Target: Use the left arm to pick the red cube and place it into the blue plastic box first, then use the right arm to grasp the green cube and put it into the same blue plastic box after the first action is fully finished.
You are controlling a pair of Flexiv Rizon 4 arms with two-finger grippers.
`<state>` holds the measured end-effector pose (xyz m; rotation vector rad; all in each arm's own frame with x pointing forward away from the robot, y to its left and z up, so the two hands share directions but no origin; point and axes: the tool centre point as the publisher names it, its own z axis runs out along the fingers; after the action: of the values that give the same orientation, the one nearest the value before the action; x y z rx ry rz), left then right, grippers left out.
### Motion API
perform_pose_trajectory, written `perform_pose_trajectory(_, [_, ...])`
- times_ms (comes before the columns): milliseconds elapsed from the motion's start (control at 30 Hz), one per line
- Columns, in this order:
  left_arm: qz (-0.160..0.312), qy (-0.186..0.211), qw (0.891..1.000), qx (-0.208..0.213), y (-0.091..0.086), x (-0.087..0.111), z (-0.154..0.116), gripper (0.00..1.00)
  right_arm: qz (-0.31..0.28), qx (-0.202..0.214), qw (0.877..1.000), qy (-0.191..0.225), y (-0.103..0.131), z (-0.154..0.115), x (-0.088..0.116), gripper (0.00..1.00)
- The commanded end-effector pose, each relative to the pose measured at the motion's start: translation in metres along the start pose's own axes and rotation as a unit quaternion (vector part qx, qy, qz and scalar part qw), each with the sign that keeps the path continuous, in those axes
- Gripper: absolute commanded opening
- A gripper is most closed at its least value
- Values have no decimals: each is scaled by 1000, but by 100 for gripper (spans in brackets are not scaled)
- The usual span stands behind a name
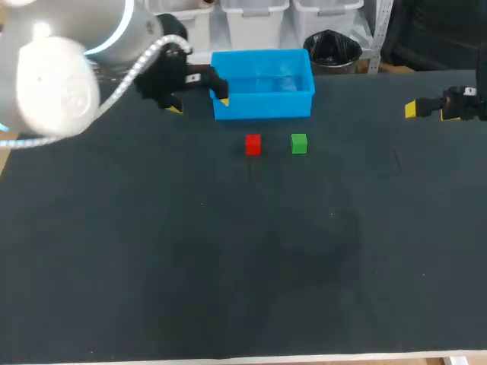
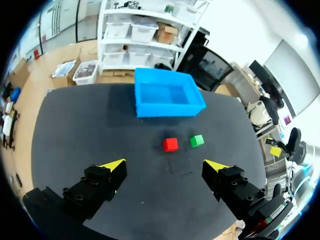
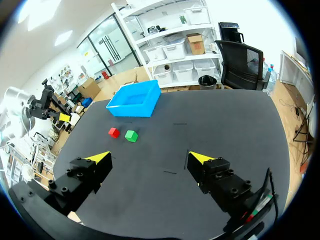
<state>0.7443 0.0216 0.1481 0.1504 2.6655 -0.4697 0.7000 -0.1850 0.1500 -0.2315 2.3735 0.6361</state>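
Eyes on the red cube [image 2: 170, 144]: resting flat on the desk [image 1: 228, 266], a little in front of the blue plastic box [image 1: 262, 105] and just beside the green cube [image 1: 298, 143], on the side nearer the left arm. Seen from the left wrist, lying straight ahead of the left pincer [image 2: 165, 166], lined up with the gap between its widely spread fingers, nothing pinched. No long axis to fuss over, being a cube, with faces roughly square to the box's front wall. From overhead, held high off the desk, showing against the box's left end. Probably calls for a plain drop forward and down, with no twist of the wrist. Clearly the nearer of the two, with the right pincer [image 1: 431, 112] out at the desk's right side, likewise spread and empty, well apart from both cubes. Nothing visible in the box, first pick not yet begun.
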Motion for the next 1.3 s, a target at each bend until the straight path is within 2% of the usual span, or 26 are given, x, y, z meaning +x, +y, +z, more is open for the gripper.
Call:
perform_pose_trajectory(33, [-28,39,983,-177,-10,-10,18,100,0,0,1000,0,0,0,0,100])
perform_pose_trajectory(67, [-29,41,982,-183,-11,-10,20,100,0,0,1000,0,0,0,0,100])
perform_pose_trajectory(133, [-39,43,984,-166,-13,-10,23,100,0,0,1000,0,0,0,0,100])
perform_pose_trajectory(967, [-36,43,984,-171,-13,-10,24,100,0,0,1000,0,0,0,0,100])
perform_pose_trajectory(1100, [-32,56,981,-185,-18,-14,31,100,0,0,1000,0,0,0,0,100])
perform_pose_trajectory(1300, [-57,81,976,-192,-34,-25,40,100,0,0,1000,0,0,0,0,100])
